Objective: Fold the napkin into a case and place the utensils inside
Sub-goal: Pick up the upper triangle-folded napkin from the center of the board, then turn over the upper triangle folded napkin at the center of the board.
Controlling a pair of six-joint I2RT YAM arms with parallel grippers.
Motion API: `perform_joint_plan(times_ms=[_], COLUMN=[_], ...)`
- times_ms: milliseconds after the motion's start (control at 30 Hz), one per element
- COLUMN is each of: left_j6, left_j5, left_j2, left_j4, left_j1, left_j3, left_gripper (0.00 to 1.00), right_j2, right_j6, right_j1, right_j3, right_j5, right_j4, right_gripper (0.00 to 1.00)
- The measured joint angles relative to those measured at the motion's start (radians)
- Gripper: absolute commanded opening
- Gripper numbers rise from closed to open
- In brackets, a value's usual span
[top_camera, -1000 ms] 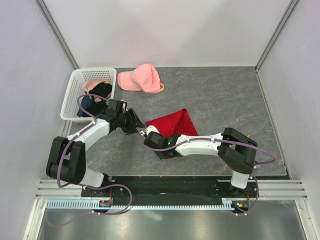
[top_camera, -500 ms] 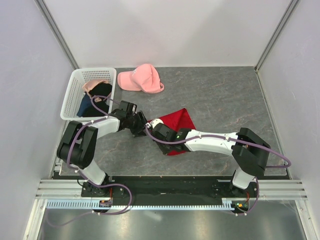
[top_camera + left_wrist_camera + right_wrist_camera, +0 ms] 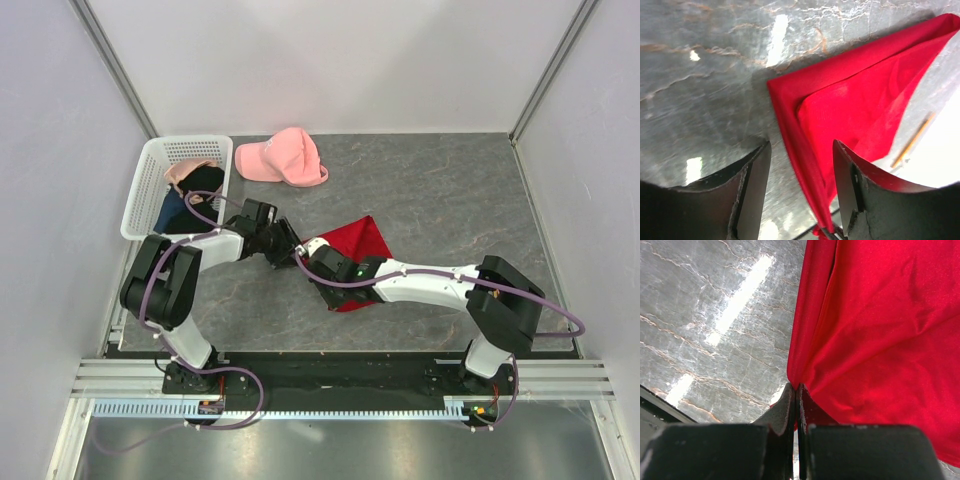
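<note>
The red napkin (image 3: 360, 238) lies folded in layers mid-table, partly under my right arm. My right gripper (image 3: 796, 386) is shut on the napkin's (image 3: 875, 330) left edge, pinching a fold of cloth; from above it sits at the cloth's front corner. My left gripper (image 3: 287, 247) is at the left corner and open. In the left wrist view its jaws (image 3: 800, 185) straddle the napkin's (image 3: 850, 105) near edge without closing on it. One thin orange utensil (image 3: 914, 139) shows beyond the cloth there; from above the utensils are hidden.
A white basket (image 3: 150, 190) holding black and blue garments stands at the back left, close behind my left arm. A pink cap (image 3: 280, 158) lies at the back. Grey marbled tabletop (image 3: 450, 200) stretches right of the napkin, with walls on three sides.
My left gripper has reached right, up to the napkin's left corner. My right gripper, still shut on the cloth, has shifted slightly away from me, and the napkin looks narrower.
</note>
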Motion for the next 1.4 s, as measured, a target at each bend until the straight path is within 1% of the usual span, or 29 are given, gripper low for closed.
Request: perform_joint_plan(times_ms=[100, 167, 233, 300, 333, 467, 600, 700, 800, 867, 967, 1033, 1100, 1200, 1233, 1333, 1400], left_j6=[-0.019, -0.025, -0.030, -0.033, -0.033, -0.029, -0.009, 0.014, 0.042, 0.067, 0.110, 0.146, 0.182, 0.225, 0.235, 0.242, 0.241], left_j5=[0.013, 0.012, 0.008, 0.002, -0.002, -0.023, -0.047, -0.064, -0.068, -0.076, -0.109, -0.153, -0.203, -0.243, -0.253, -0.268, -0.291], left_j2=[0.030, 0.042, 0.053, 0.067, 0.075, 0.082, 0.066, -0.001, -0.132, -0.245, -0.410, -0.513, -0.586, -0.646, -0.650, -0.624, -0.556], left_j4=[0.011, 0.020, 0.021, 0.018, 0.014, -0.021, -0.071, -0.135, -0.227, -0.296, -0.418, -0.521, -0.620, -0.718, -0.737, -0.762, -0.765], left_j1=[-0.002, -0.006, -0.006, -0.006, -0.006, -0.006, -0.008, 0.010, 0.060, 0.115, 0.201, 0.246, 0.266, 0.267, 0.264, 0.229, 0.168], left_j3=[0.022, 0.030, 0.037, 0.043, 0.048, 0.072, 0.093, 0.093, 0.090, 0.090, 0.106, 0.152, 0.224, 0.337, 0.367, 0.391, 0.391], left_gripper=[0.55, 0.46, 0.32, 0.22, 0.13, 0.03, 0.02, 0.02, 0.02, 0.02, 0.02, 0.02, 0.02, 0.02, 0.02, 0.02, 0.02], right_j2=[-0.008, -0.010, -0.013, -0.016, -0.018, -0.026, -0.037, -0.038, -0.021, 0.014, 0.085, 0.128, 0.149, 0.149, 0.147, 0.137, 0.131], right_j6=[0.000, 0.000, 0.000, 0.000, 0.000, -0.002, -0.008, -0.008, -0.006, -0.005, 0.006, 0.029, 0.060, 0.133, 0.164, 0.259, 0.341], right_j1=[-0.003, -0.005, -0.005, -0.005, -0.005, -0.007, -0.009, 0.001, 0.033, 0.061, 0.105, 0.132, 0.146, 0.145, 0.141, 0.117, 0.081], right_j3=[-0.001, -0.001, -0.001, -0.001, -0.001, -0.001, -0.001, 0.002, 0.050, 0.120, 0.263, 0.355, 0.410, 0.418, 0.399, 0.296, 0.175], right_j5=[-0.006, -0.008, -0.009, -0.010, -0.010, -0.014, -0.039, -0.068, -0.096, -0.123, -0.179, -0.229, -0.286, -0.376, -0.401, -0.475, -0.533], right_j4=[0.001, 0.003, 0.004, 0.005, 0.005, 0.010, 0.021, 0.028, 0.046, 0.072, 0.108, 0.157, 0.225, 0.379, 0.451, 0.636, 0.785], right_gripper=[0.00, 0.00, 0.00, 0.00, 0.00, 0.00, 0.00, 0.00, 0.00, 0.00, 0.00, 0.00, 0.00, 0.00, 0.00, 0.00, 0.00])
